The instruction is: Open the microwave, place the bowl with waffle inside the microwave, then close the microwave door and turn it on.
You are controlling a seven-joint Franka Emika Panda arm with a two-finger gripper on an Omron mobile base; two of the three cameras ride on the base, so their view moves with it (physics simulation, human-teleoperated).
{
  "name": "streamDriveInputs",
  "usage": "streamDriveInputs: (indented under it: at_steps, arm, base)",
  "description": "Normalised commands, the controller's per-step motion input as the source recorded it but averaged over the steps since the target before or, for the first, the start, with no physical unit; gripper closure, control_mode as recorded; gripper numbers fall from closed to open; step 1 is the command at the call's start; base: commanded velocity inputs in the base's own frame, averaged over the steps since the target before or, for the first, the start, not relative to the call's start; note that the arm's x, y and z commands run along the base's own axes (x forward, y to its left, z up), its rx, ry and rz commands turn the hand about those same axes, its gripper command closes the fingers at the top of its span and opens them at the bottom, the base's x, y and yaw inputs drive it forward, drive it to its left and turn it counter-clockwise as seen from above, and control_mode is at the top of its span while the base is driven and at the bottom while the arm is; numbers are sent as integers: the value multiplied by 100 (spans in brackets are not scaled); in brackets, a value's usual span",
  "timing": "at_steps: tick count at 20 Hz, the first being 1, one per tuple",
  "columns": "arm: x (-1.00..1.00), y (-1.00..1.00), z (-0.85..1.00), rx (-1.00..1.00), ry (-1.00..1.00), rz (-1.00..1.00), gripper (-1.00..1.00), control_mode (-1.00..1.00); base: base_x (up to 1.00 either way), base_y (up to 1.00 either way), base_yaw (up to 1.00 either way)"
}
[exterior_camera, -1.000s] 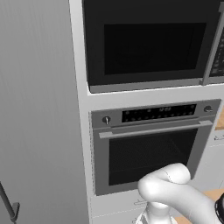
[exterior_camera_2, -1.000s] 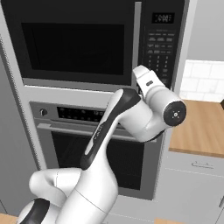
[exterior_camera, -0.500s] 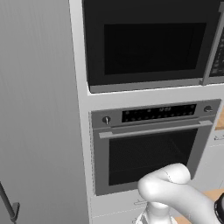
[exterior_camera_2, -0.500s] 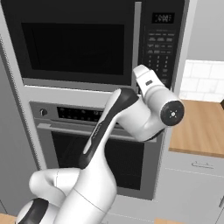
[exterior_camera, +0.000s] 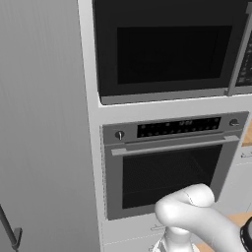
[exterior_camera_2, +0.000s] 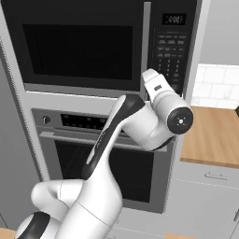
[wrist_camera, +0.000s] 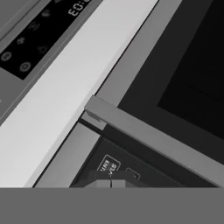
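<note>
Up high you have one microwave (exterior_camera: pixel 170 47), a black box set into the white cabinet column, and its one microwave door (exterior_camera_2: pixel 79 44) sits flush and closed. One tall grey handle (exterior_camera_2: pixel 146 44) runs vertically along the door's right edge, and one button panel (exterior_camera_2: pixel 170 46) with a small display lies just beside it on the right. Below, across a white strip of cabinet, sits one silver-framed oven (exterior_camera: pixel 170 165) with two knobs, one at each end of its control band, and one horizontal bar handle (exterior_camera: pixel 172 145).

From the right base camera you see the arm raised so that the hand's white body overlaps the lower part of the button panel, near the bottom end of the grey handle. The gripper (wrist_camera: pixel 110 178) barely shows in the hand camera: only a sliver of its dark fingertips at the bottom edge, so you cannot tell whether it is spread or closed, and nothing is seen between the tips. That camera is rolled; it looks at the lower end of the grey handle, which stands off the door on a short mount, with the dark window on one side, the panel buttons close under the tips and the white cabinet strip beyond.

To the right of the column lies a wooden counter (exterior_camera_2: pixel 212 135), well apart from the arm. To the left stands a plain grey wall of cabinetry (exterior_camera: pixel 44 123).
</note>
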Motion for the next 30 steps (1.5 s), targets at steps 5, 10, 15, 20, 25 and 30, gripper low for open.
streamDriveInputs:
  at_steps: [5, 10, 15, 20, 25, 30]
  arm:
    - [3, 4, 0, 0, 0, -4, 100, -100]
    - [9, 6, 0, 0, 0, -3, 100, -100]
    - [18, 6, 0, 0, 1, -3, 100, -100]
    - [35, 0, 0, 0, 0, 0, 100, -100]
    - [34, -8, 0, 0, 0, 0, 100, -100]
    - [23, -33, -7, 1, 0, 0, 100, -100]
  base:
    - [0, 0, 0]
    - [0, 0, 0]
    - [0, 0, 0]
    - [0, 0, 0]
    - [0, 0, 0]
    - [0, 0, 0]
